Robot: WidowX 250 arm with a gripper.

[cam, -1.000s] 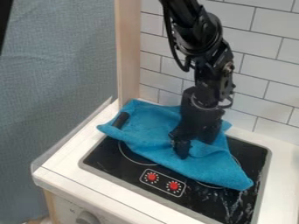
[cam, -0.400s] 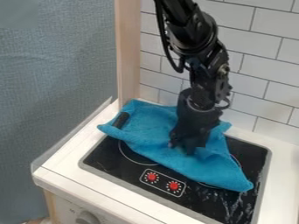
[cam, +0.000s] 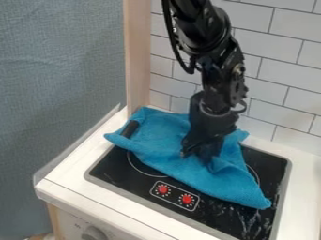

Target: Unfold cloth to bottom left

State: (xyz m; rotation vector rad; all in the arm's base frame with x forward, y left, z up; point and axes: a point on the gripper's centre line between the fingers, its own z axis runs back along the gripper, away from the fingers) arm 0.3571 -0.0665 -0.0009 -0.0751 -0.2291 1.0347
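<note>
At the lower left of the frame, a grey knob (cam: pixel 93 233) sits on the pale front (cam: pixel 72 225) of the toy stove; above it runs the white counter (cam: pixel 81 180), which frames a black cooktop (cam: pixel 119 173) with a grey rim; on the cooktop's near part, at the lower centre, two red dials (cam: pixel 163 189) stand side by side in a light outline.

The blue cloth (cam: pixel 169 157) lies crumpled across the middle of the frame, over the cooktop's far part; it spreads from the counter at centre left to a pointed corner at the lower right; a short black bar (cam: pixel 130 129) shows at its upper left part.

The gripper (cam: pixel 198 157) hangs down at the centre, its lower end against the cloth; it is closed on the cloth; the black arm (cam: pixel 213 56) comes in from the top edge.

Behind stand a pale wooden post (cam: pixel 137 56) at upper centre-left and a white tiled wall (cam: pixel 282 70) at upper right; blue-grey fabric (cam: pixel 59 79) covers the left.
</note>
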